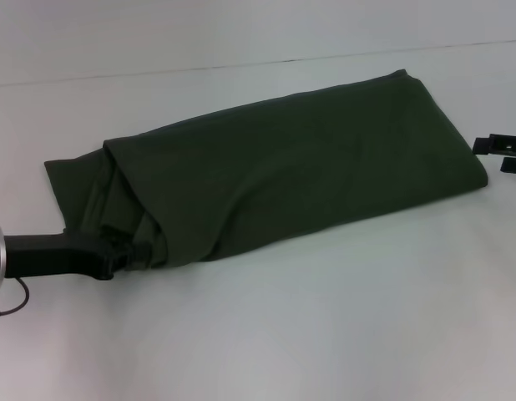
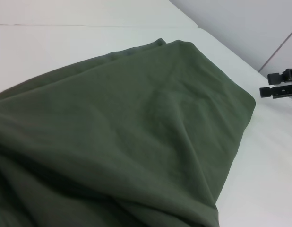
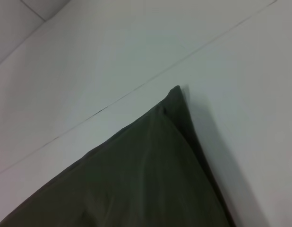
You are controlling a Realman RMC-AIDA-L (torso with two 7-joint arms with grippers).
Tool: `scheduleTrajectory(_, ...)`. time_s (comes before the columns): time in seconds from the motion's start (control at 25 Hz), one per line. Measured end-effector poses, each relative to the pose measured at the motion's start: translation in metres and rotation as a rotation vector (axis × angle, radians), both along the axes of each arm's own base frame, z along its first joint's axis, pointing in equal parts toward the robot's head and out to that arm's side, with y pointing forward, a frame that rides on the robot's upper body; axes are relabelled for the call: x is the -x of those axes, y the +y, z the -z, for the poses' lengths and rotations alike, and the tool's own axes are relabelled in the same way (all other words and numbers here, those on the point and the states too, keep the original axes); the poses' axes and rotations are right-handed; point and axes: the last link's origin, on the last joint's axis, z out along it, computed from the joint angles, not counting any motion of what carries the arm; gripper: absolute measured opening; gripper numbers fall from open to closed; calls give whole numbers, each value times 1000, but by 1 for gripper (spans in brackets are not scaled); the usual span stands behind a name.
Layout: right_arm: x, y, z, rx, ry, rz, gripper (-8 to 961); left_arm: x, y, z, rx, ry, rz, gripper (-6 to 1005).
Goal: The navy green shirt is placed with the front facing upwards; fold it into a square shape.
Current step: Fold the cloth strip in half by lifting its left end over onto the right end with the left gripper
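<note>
Left arm: it comes in low from the near left edge of the bench (image 1: 341, 334), lying almost flat, with the black wrist pointing toward the shirt.
Left claw (image 1: 134, 253): it sits at the near left corner of the navy green shirt (image 1: 308, 167), under a fold of cloth; the tips are covered, so I cannot tell if it is spread or pinching.
Right claw (image 1: 502, 154): it stays at the far right edge, just beside the shirt's right end and not touching it; it is cut off by the border, and it is open.
Shirt: it lies on the bench as a long folded band reaching from the left claw toward the right claw, plain green side up.
Hidden: no lettering or neck label shows.
</note>
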Motion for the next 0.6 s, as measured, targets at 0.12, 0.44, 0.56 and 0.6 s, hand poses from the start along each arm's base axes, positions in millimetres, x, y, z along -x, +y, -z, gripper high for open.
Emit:
scheduleTrajectory(0.12,1,2,5,-1,-2,-1,833,0,0,0,-1,0,0,35)
scheduleTrajectory(0.44,3,2,18,4,-5,-8,821,1,1,-1,-5,4,-1,41)
scheduleTrajectory(0.56,2,2,19,2,-8,-5,817,1,1,-1,-7,6,-1,43)
scheduleTrajectory(0.6,2,2,19,2,-8,-4,816,1,1,-2,-8,6,-1,43)
